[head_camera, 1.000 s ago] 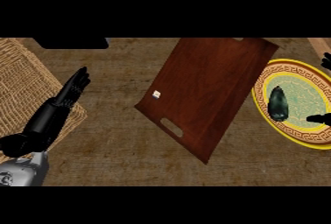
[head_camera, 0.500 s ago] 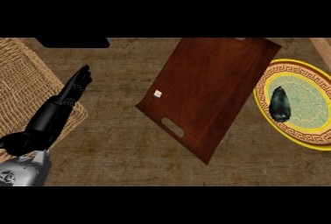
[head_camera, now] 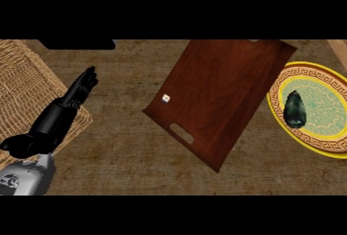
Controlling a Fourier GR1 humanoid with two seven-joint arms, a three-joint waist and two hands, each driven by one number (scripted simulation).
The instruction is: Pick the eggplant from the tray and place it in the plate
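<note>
The eggplant (head_camera: 295, 109) lies on the plate (head_camera: 277, 98) at right, beside the tray (head_camera: 220, 96). The left hand (head_camera: 76, 94) rests straight-fingered at left; the right is unseen. The eggplant, near the plate's left rim, might roll off if nudged.

A single view looks steeply down from the robot's head onto the tabletop (head_camera: 122, 151). The tray (head_camera: 220, 98) sits near the middle; the plate (head_camera: 278, 98) is cut by the right edge beside it.
</note>
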